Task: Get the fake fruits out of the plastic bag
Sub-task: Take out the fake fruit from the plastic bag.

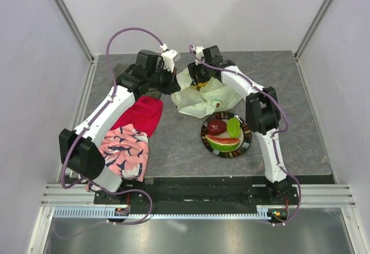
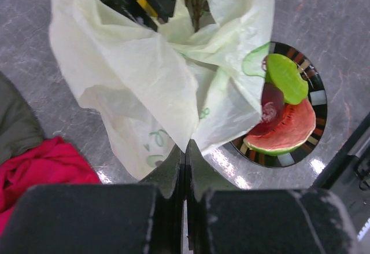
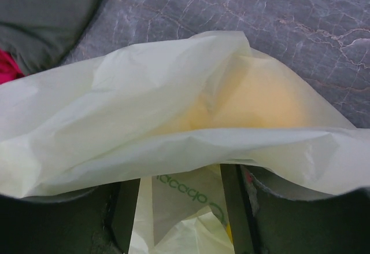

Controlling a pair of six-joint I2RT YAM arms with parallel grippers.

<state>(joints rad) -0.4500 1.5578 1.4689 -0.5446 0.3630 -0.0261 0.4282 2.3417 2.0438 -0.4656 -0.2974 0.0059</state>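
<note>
Left wrist: plastic bag (image 2: 150, 74) in tool (image 2: 185, 147)

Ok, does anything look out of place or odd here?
The bag is crumpled and droops over the plate's rim, partly hiding the apple. The red cloth and pink cloth lie bunched together.

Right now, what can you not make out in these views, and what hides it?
- Right wrist view: the right gripper has its tips under a fold of the plastic bag; any hold is hidden.
- Right wrist view: a yellow shape shows only through the film; which fruit, unclear.
- Left wrist view: the bag covers part of the plate.
- Top view: the bag's contents are mostly hidden by its folds.
</note>
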